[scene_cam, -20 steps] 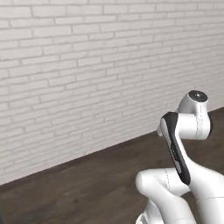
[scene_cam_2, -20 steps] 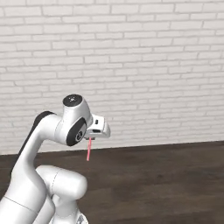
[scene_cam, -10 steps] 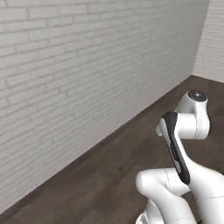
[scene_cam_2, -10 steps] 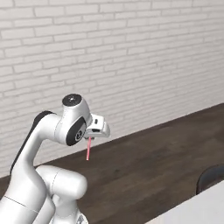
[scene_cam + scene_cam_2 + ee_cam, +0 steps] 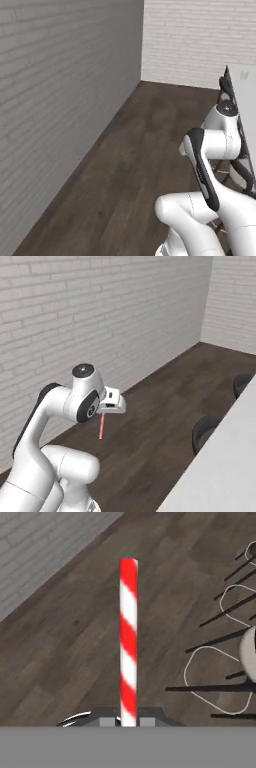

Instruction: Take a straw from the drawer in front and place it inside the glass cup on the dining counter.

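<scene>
The end effector (image 5: 103,414) is pinched shut on the red-and-white striped straw (image 5: 128,642), which hangs straight down from it above the dark wood floor (image 5: 165,406). So the pick-up looks done. The white-topped dining bench (image 5: 220,466) lies off to the right, and the placing into the cup remains.

Smooth red-and-white striped straw (image 5: 128,642), faintly glossy, plastic-looking. Dark matt wood-plank floor (image 5: 150,145) beneath the straw. Painted rough brick wall (image 5: 100,316) beyond it. Plain matt white worktop (image 5: 225,466) beside the floor.
</scene>
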Controlling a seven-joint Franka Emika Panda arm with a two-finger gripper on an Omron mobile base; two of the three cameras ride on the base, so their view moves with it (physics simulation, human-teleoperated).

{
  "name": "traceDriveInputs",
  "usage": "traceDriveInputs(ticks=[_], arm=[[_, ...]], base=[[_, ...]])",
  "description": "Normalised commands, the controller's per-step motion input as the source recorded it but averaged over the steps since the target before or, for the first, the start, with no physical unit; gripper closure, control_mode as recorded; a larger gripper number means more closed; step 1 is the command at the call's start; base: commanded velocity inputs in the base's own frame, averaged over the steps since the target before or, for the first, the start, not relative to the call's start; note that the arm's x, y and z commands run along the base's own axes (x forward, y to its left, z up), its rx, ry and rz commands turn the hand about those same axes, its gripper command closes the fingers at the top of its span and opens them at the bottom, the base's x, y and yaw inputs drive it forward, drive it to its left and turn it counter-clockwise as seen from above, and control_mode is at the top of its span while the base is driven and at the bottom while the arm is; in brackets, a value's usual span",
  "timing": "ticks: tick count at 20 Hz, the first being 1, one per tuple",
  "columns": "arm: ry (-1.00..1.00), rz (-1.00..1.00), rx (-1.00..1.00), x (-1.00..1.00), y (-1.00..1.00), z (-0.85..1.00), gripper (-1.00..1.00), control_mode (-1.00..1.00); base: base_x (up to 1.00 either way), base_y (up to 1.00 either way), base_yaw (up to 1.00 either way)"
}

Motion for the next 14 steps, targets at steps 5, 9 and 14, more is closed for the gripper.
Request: traceDriveInputs(ticks=[5, 9, 14], arm=[[0.0, 0.0, 0.0, 0.0, 0.0, 0.0, 1.0, 1.0], [0.0, 0.0, 0.0, 0.0, 0.0, 0.0, 1.0, 1.0], [0.0, 0.0, 0.0, 0.0, 0.0, 0.0, 1.0, 1.0]], base=[[0.53, 0.9, -0.57], [0.77, 0.75, -0.57], [0.97, 0.63, -0.57]])
